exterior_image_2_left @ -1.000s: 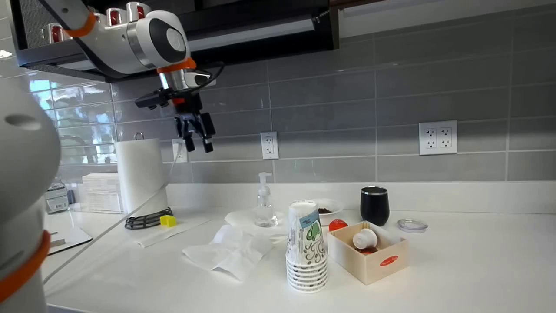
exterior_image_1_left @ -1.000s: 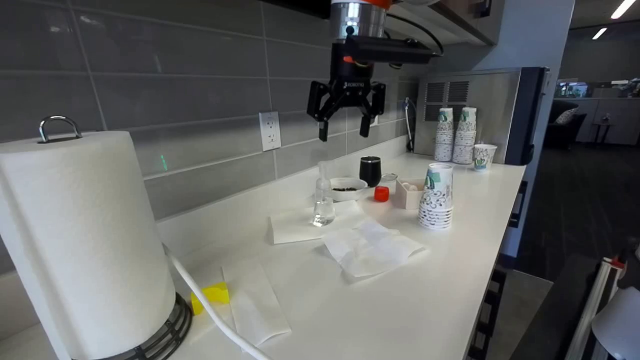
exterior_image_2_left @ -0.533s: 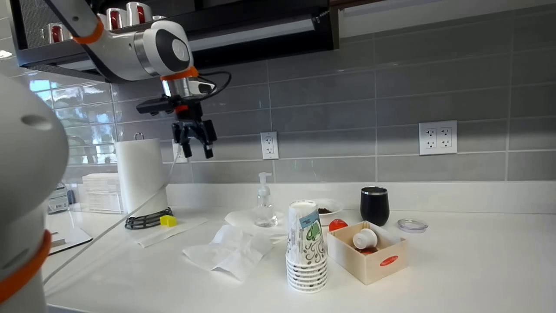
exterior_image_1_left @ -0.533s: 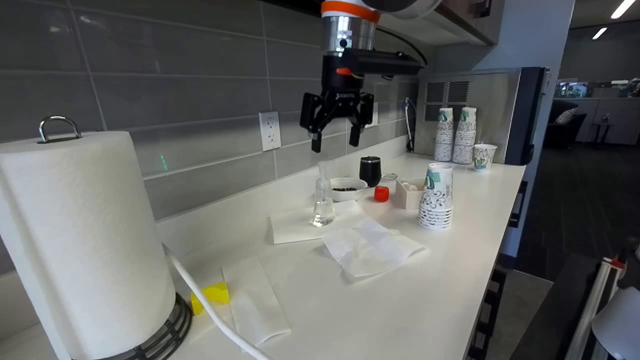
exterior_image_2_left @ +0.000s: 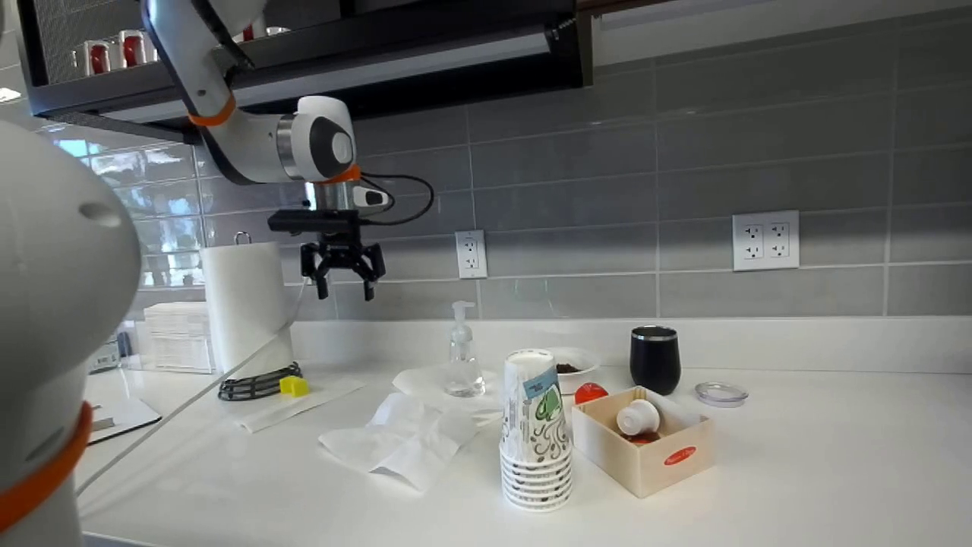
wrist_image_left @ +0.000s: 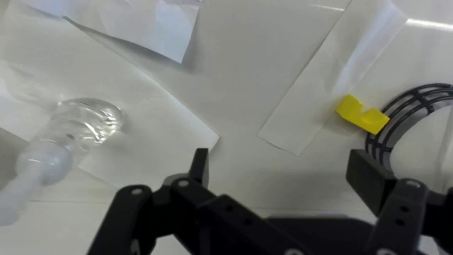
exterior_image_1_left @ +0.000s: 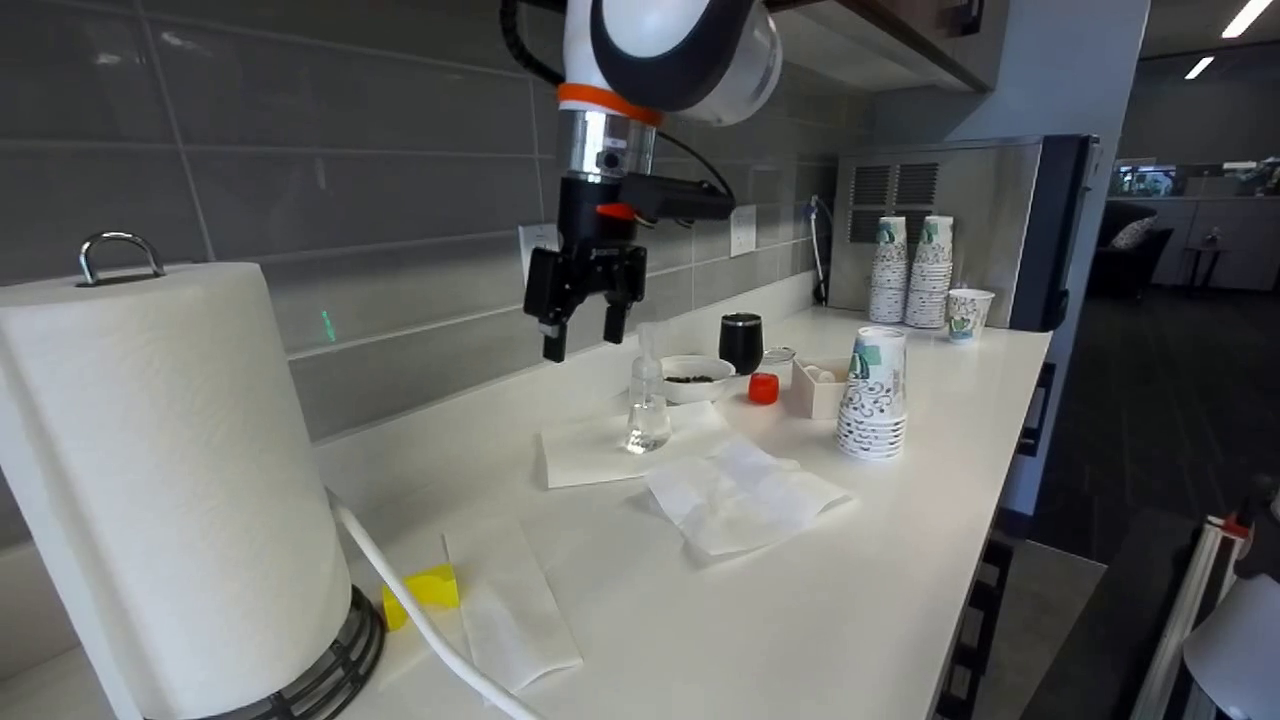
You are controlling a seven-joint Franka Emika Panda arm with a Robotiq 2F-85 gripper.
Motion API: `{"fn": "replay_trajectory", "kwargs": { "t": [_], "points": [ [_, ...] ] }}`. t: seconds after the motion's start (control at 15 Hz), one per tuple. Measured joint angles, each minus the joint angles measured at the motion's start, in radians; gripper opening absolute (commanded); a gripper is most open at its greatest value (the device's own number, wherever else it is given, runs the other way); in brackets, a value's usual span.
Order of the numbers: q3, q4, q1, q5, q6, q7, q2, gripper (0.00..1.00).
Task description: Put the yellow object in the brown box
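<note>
The small yellow object lies on the counter beside the paper towel stand's black base. It shows in an exterior view and at the upper right of the wrist view, with a notch in its upper side. My gripper is open and empty, high above the counter between the towel roll and the soap bottle, as an exterior view shows. Its jaws stand wide apart in the wrist view. The light brown wooden box stands behind the cup stack in an exterior view. A white cup-like piece and something red lie inside it.
The paper towel roll stands near the yellow object. A white cable passes close by it. The clear soap bottle, paper cups, a black tumbler and loose napkins are on the counter. A dark shelf hangs above.
My gripper has come down and, in an exterior view, moved left toward the towel roll and the yellow object. The wrist has turned. The jaws stay open; the objects have not moved.
</note>
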Motion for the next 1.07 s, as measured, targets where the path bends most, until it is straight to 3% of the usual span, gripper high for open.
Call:
{"fn": "replay_trajectory", "kwargs": {
  "t": [0.47,1.07],
  "points": [
    [0.052,0.172,0.080,0.012,-0.003,-0.270,0.231,1.00],
    [0.094,0.232,0.090,-0.014,-0.008,-0.703,0.377,1.00]
  ]
}}
